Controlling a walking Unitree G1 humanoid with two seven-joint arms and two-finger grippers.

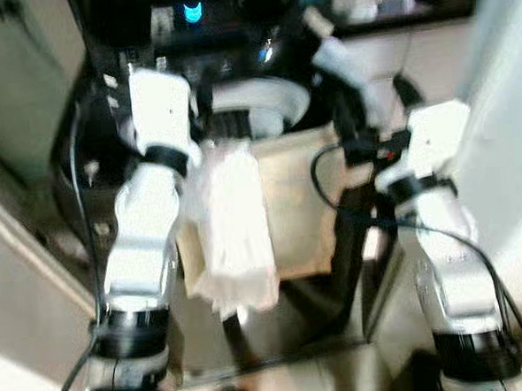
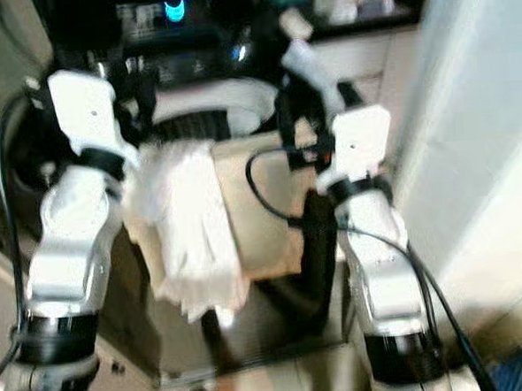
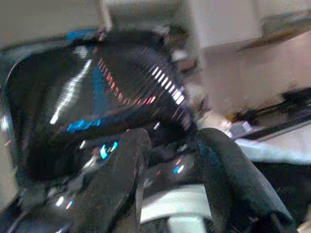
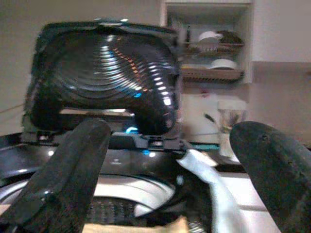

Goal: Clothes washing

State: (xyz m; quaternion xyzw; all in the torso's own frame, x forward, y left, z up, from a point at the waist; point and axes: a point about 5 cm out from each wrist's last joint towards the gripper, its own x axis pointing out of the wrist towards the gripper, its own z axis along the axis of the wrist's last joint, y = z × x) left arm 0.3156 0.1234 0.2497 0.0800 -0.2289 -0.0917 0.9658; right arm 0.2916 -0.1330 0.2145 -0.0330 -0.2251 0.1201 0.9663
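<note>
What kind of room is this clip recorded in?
Probably a home laundry corner beside a kitchen: a top-loading washing machine stands with its dark lid raised, white cloth draped at its front, and a dish rack with bowls on the wall behind.

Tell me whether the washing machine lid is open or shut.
Open. The lid stands raised behind the drum opening, its ribbed underside facing the right gripper.

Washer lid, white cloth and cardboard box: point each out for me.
Washer lid [image 4: 104,77], right wrist view, ribbed underside.
White cloth [image 1: 236,228], left eye view, middle of the bundle.
Cardboard box [image 1: 297,202], left eye view, bare flap.
</note>
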